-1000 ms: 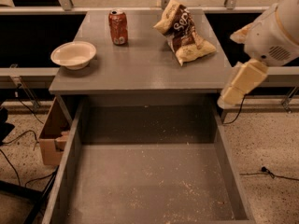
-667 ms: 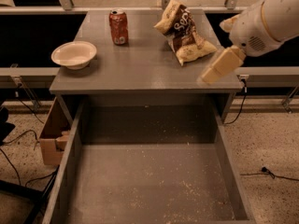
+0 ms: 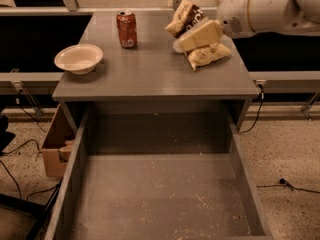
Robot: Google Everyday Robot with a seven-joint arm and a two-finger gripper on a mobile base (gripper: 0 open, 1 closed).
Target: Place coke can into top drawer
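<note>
The coke can (image 3: 127,29) is a small red can with a silver top. It stands upright at the back left of the grey counter top (image 3: 150,74). The top drawer (image 3: 165,199) is pulled wide open below the counter's front edge, with a speckled grey floor and nothing in it. My gripper (image 3: 182,43) reaches in from the right on a white arm, above the counter and in front of the chip bag (image 3: 205,53). It is well to the right of the can and holds nothing that I can see.
A white bowl (image 3: 78,58) sits on the counter's left side. A brown cardboard box (image 3: 56,144) stands on the floor left of the drawer. Cables lie on the speckled floor at both sides.
The arm has swung up and to the left, from beside the counter's right edge to over the counter near the chip bag. The can, bowl and drawer have not moved.
</note>
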